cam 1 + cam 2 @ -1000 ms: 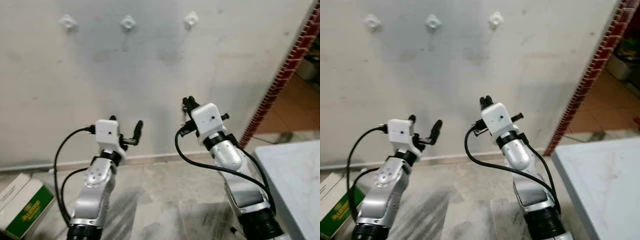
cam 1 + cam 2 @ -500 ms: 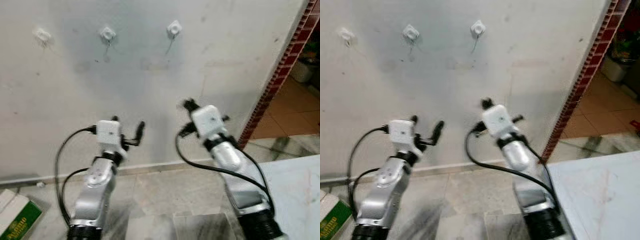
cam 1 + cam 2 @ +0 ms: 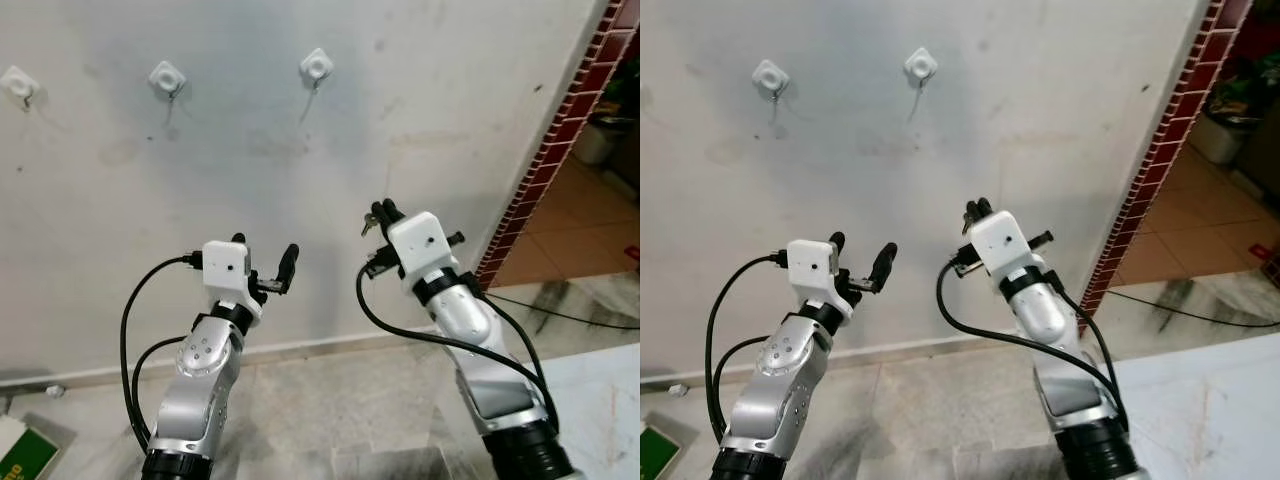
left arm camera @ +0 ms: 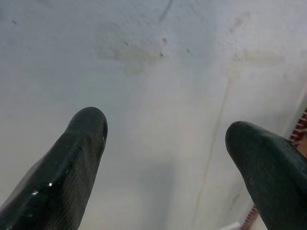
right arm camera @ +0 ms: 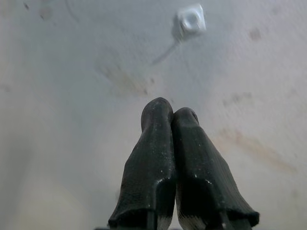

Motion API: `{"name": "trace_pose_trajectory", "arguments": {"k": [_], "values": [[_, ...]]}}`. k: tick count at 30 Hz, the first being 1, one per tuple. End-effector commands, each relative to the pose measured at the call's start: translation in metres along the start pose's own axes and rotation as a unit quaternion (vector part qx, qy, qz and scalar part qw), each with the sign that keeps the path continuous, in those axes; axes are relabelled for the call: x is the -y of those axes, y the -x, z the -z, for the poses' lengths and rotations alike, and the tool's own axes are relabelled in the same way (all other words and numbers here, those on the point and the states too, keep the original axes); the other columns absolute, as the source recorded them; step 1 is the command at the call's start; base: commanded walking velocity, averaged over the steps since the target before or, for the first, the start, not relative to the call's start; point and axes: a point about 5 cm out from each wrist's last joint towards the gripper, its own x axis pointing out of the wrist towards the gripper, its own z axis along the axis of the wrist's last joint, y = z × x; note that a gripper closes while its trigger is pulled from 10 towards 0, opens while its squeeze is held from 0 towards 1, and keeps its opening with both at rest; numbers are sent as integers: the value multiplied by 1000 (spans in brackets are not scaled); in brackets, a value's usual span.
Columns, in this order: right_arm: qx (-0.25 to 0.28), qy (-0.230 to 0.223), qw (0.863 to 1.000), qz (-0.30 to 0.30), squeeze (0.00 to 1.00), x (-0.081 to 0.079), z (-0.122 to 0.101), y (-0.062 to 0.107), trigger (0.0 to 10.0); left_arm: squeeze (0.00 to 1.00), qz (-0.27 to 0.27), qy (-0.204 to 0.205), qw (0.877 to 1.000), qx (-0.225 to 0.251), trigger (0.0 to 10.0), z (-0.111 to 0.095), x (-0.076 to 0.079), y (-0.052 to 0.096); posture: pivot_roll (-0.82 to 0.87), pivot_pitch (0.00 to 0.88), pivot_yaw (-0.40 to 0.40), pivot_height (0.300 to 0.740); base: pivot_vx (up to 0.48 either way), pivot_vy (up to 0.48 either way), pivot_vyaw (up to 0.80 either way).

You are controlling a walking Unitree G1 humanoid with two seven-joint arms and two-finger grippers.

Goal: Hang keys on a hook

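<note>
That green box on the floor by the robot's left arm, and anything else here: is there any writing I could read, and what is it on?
Green box: yellow lettering at the picture's edge, cut off and too small to read.
Hooks, wall, left gripper, right gripper: no writing seen.
So nothing here can be quoted.

The head views have been swung toward the brick pillar (image 3: 560, 160). The right hand (image 3: 379, 214) has stayed at about the same height, and a key (image 3: 368, 219) is now seen beside its fingers.

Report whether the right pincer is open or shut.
Shut: the right pincer has its two black fingers pressed together, pointing toward the wall hook.
</note>
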Motion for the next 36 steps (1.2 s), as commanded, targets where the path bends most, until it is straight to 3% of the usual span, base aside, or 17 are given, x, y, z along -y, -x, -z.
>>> {"name": "trace_pose_trajectory", "arguments": {"k": [1, 16, 23, 29, 36], "values": [[8, 5, 1000, 1, 0, 3, -4, -1, 10000, 0, 3, -3, 1000, 6, 10000, -4, 0, 0, -24, 39, 32, 740, 386, 0, 0], [9, 5, 1000, -2, 0, 3, -5, -2, 10000, 0, -2, -6, 1000, -2, 10000, -2, 0, -1, -26, 31, 29, 740, 392, 0, 0], [7, 5, 1000, -2, 0, 3, -3, -2, 10000, 0, -22, -15, 1000, 0, 10000, -2, -4, 0, -24, 26, 28, 740, 0, 0, 0], [6, 5, 1000, -2, 0, 4, -2, -2, 10000, 0, -54, -55, 997, 1, 10000, -2, -12, 6, -19, 31, 28, 740, 0, 0, 0], [9, 6, 1000, -4, 0, 3, -3, -2, 10000, 0, -68, -74, 995, 2, 10000, -4, -16, 14, -16, 33, 25, 740, 0, 0, 704]]}}
